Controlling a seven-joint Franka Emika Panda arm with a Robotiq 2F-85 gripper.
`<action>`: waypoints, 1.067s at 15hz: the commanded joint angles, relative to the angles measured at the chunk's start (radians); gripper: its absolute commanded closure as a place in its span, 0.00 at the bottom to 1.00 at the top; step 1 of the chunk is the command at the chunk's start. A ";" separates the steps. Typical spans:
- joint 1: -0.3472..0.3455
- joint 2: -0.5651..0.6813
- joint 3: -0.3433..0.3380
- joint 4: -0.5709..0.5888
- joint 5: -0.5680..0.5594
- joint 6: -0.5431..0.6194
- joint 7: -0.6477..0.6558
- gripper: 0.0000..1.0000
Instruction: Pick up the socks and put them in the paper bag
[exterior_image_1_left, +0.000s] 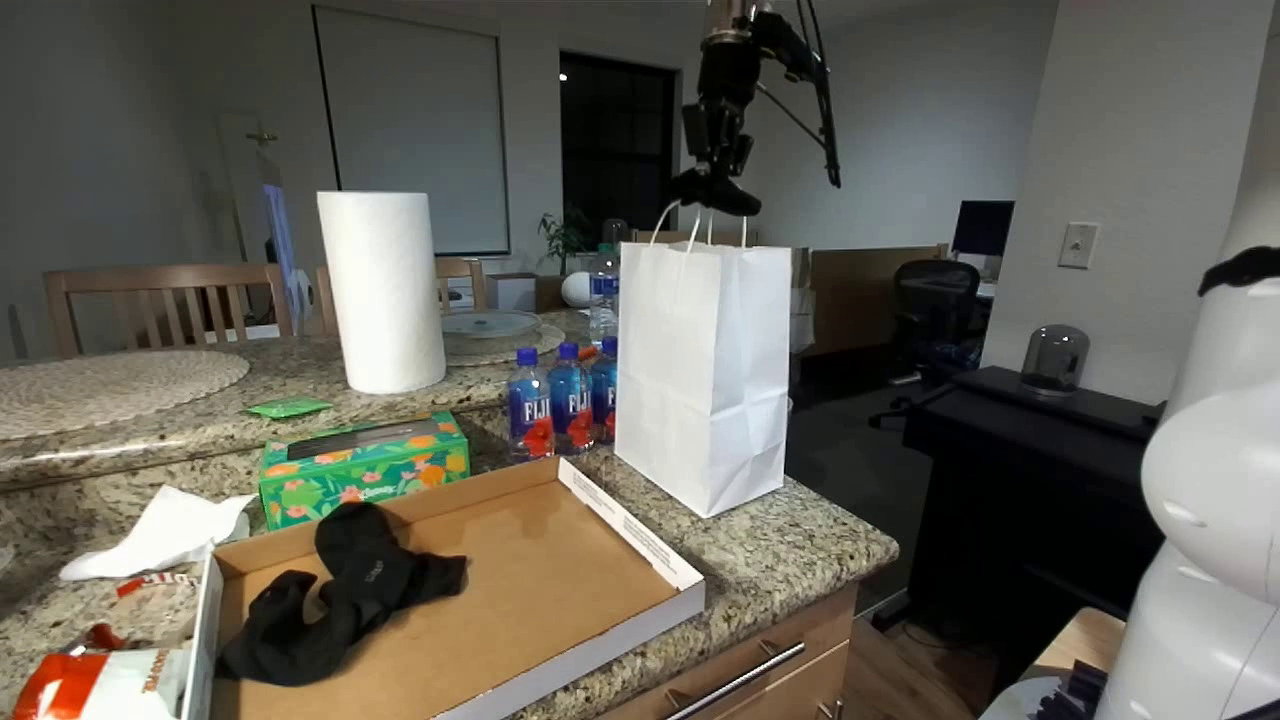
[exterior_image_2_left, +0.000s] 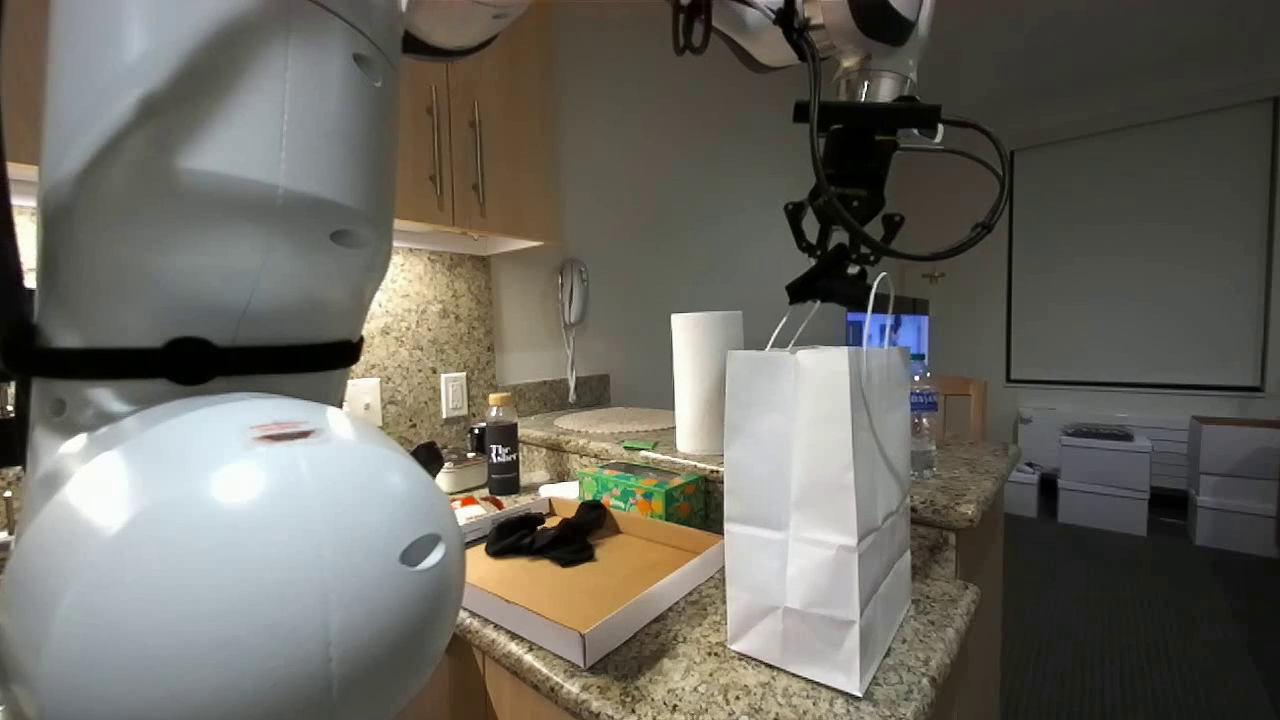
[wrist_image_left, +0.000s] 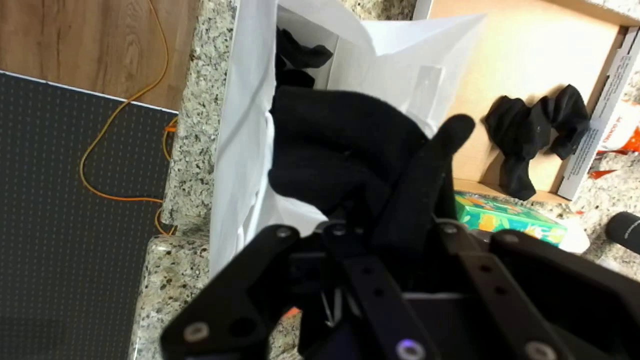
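Fingers (wrist_image_left: 367, 272): they're gripping a black sock (wrist_image_left: 330, 145) and pointing down over the paper bag (exterior_image_1_left: 705, 375), which is standing upright on the table (exterior_image_1_left: 800, 532).
Cardboard tray (exterior_image_1_left: 560, 545): more socks (exterior_image_1_left: 350, 600) are lying there in a crumpled heap, waiting their turn.
Handles (exterior_image_1_left: 694, 228): they're standing up close by the gripped sock; whether they're touching it, I can't tell.
Bag opening: dropping the sock in is the step in hand, I'm guessing. I'd be centring it over the opening first, since in the wrist view one narrow end is reaching past the rim toward the tray; then I'd be lowering it between the handles before letting go. Pushing sideways would likely be tipping so light a bag.
Wrist view: it's looking down into the bag and catching dark cloth (wrist_image_left: 305, 52) inside, probably socks; both exterior views are giving only white paper.
Exterior views: they're showing the sock hanging above the rim, a gap the wrist view is hiding.
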 joint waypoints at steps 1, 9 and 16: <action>-0.025 0.051 0.011 0.033 0.015 -0.040 -0.023 0.90; -0.024 0.085 0.033 0.047 0.003 -0.029 0.003 0.90; -0.085 0.106 0.014 0.180 0.122 -0.100 0.001 0.90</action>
